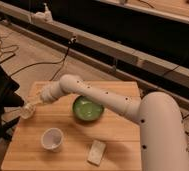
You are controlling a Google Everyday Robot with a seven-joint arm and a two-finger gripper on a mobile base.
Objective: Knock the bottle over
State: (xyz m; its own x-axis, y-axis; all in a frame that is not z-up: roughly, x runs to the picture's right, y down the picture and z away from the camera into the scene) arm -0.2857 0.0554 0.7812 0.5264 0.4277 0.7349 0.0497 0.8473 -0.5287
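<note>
Claw [32,106] at the table's left edge, touching the bottle.
You can see the bottle [24,112] tilted at the table [113,137] edge, left of the green bowl [88,108] and above the cup [52,139]; whether the claw is spread, you cannot tell.

The bottle [19,113] is a small container of clear, whitish plastic. It is located at the left edge of the wooden table [78,135], at mid-depth, with part of its body projecting past the edge over the floor. Its long axis is strongly tilted toward the left, so it is not upright; whether it lies fully flat cannot be determined. Cap and label details cannot be resolved. The gripper [38,100] is positioned at the right-hand end of the bottle, touching or just beside it. The bottle is well apart from the white cup [51,139], which stands nearer the front of the table.
</note>
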